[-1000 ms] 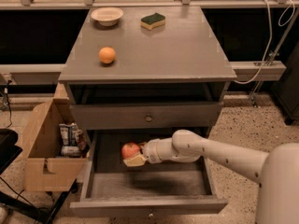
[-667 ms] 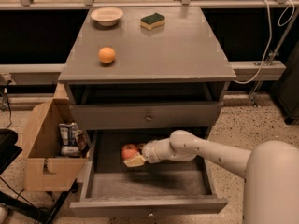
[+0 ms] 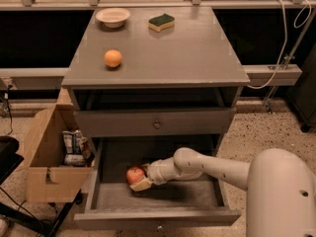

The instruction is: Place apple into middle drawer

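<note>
The red apple (image 3: 134,174) is inside the open middle drawer (image 3: 156,217), low over the left part of its dark floor. My gripper (image 3: 139,179) reaches into the drawer from the right and is shut on the apple, with a pale finger (image 3: 142,184) under and beside it. My white arm (image 3: 207,166) stretches across the drawer from the lower right. I cannot tell whether the apple touches the floor.
The upper knobbed drawer front (image 3: 157,125) is closed just above the arm. On the cabinet top sit an orange fruit (image 3: 113,58), a bowl (image 3: 113,17) and a sponge (image 3: 162,21). An open cardboard box (image 3: 47,157) with packets stands left of the cabinet.
My gripper has moved down and slightly left with the apple, deeper into the drawer toward its floor. Nothing on the cabinet top has moved.
</note>
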You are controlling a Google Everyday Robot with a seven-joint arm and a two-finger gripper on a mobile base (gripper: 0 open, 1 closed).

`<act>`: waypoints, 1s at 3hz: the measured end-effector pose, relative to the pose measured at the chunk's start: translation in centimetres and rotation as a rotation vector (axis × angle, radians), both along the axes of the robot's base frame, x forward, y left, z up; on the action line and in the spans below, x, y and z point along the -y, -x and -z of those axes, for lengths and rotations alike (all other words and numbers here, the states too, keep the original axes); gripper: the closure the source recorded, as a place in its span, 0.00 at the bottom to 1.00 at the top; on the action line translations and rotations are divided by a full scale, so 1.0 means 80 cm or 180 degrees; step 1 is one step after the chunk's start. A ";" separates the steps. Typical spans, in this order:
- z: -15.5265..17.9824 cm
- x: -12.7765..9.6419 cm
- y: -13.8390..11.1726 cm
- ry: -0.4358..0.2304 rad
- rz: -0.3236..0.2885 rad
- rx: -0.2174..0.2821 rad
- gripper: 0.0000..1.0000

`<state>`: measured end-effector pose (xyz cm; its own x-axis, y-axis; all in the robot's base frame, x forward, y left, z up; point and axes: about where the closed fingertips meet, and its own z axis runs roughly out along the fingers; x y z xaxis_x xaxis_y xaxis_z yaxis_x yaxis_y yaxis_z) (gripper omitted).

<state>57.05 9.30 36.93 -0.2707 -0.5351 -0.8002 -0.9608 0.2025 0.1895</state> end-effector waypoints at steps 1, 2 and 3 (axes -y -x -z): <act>0.002 -0.003 0.003 0.0002 -0.0017 0.0000 0.84; 0.003 -0.005 0.005 -0.0002 -0.0027 -0.0007 0.60; 0.004 -0.007 0.006 -0.0005 -0.0037 -0.0013 0.37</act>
